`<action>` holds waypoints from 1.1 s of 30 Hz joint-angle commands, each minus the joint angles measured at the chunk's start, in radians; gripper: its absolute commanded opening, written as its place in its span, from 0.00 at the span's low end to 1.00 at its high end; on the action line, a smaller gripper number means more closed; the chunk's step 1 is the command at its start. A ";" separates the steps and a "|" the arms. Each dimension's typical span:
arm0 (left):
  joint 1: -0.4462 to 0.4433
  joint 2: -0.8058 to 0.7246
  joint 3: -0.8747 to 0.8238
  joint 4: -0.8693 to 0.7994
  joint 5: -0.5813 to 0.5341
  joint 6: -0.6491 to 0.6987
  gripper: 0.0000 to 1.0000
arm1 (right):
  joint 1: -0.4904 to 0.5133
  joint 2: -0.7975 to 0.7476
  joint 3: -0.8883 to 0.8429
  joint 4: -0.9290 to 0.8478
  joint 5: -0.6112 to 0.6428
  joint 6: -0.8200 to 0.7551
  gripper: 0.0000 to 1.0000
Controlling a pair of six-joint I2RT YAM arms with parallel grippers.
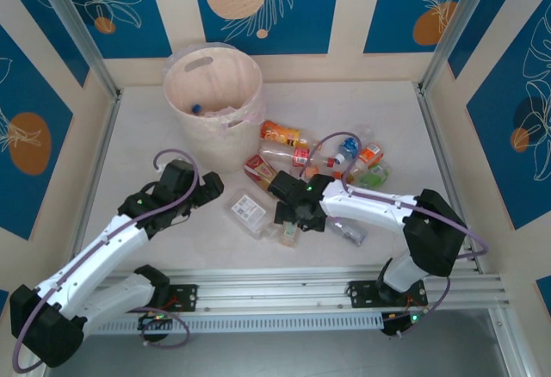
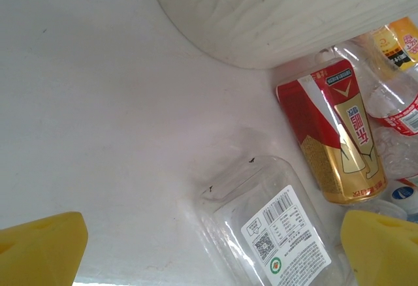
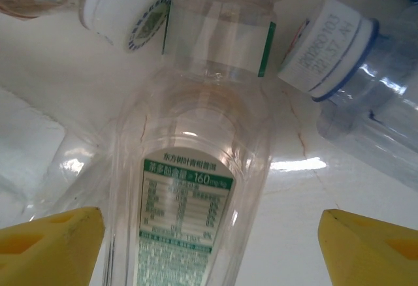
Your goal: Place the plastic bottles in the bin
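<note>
R gripper (image 3: 209,247) straddles clear bottle (image 3: 196,136), jaws wide apart.

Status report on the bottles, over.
Left end effector open, left of white-label bottle. Right end effector open, straddling green-label bottle. Other bottles crowd it; bin upright.

The bottle (image 3: 189,188) at lower centre is clear, glossy plastic. The bin (image 2: 281,12) at top looks matt and faintly grained; the table (image 2: 98,103) is smooth, matt white.

I'm looking into a robot lab cell: aluminium frame posts (image 1: 77,33), blue printed wall panels (image 1: 284,7), white tabletop (image 1: 146,145), slotted mounting rail (image 1: 284,287).
</note>
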State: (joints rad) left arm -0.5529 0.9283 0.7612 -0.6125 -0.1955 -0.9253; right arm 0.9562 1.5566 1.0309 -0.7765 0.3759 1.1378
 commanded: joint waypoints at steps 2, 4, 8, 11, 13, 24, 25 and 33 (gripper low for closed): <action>-0.009 -0.020 -0.011 0.002 -0.026 0.014 1.00 | -0.001 0.028 -0.006 0.031 -0.016 0.036 0.86; -0.009 -0.022 -0.012 0.001 -0.031 0.016 1.00 | -0.001 0.043 -0.004 0.034 -0.017 0.033 0.83; -0.009 -0.021 -0.013 0.001 -0.032 0.016 0.99 | -0.002 0.062 -0.011 0.045 -0.014 0.034 0.81; -0.008 -0.022 -0.013 0.000 -0.030 0.017 1.00 | -0.008 0.079 -0.021 0.060 -0.015 0.034 0.79; -0.008 -0.023 -0.012 -0.002 -0.030 0.017 1.00 | -0.011 0.092 -0.022 0.068 -0.017 0.034 0.78; -0.008 -0.036 -0.011 -0.017 -0.050 0.013 1.00 | -0.014 0.133 -0.029 0.088 0.000 0.025 0.74; -0.008 -0.037 -0.011 -0.016 -0.051 0.013 1.00 | -0.014 0.135 -0.031 0.090 0.007 0.021 0.73; -0.008 -0.035 -0.008 -0.016 -0.054 0.014 1.00 | -0.016 0.156 -0.035 0.079 0.032 0.014 0.68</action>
State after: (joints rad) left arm -0.5529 0.9043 0.7578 -0.6136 -0.2276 -0.9180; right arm 0.9451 1.6737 1.0187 -0.6537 0.3775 1.1481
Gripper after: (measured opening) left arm 0.994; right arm 0.690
